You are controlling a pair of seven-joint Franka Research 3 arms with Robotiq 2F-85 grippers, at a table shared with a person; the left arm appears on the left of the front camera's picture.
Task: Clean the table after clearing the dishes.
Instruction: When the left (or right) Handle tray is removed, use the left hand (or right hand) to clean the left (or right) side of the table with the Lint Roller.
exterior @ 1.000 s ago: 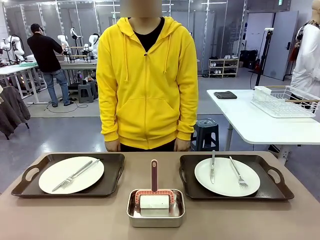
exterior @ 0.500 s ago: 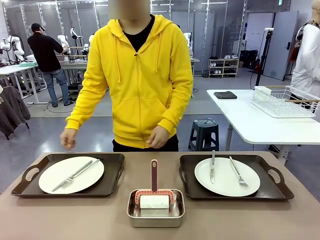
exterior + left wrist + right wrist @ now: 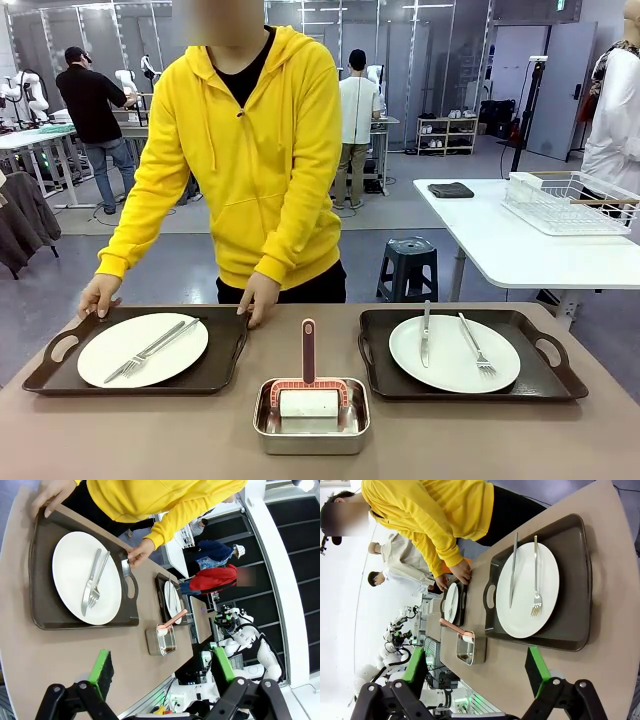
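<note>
A person's hands [image 3: 258, 297] grip the far rim of the tray [image 3: 232, 345] left of the pan [image 3: 265, 428]. The left claw [image 3: 161, 666] and right claw [image 3: 476, 666] stand apart, empty.

Roller [image 3: 309, 403] base hidden by pan [image 3: 311, 440] wall, far plate [image 3: 451, 601] cutlery perhaps indistinct

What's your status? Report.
Left gripper open, right gripper open. Left plate, right plate on table. Person's hands on left tray.
</note>
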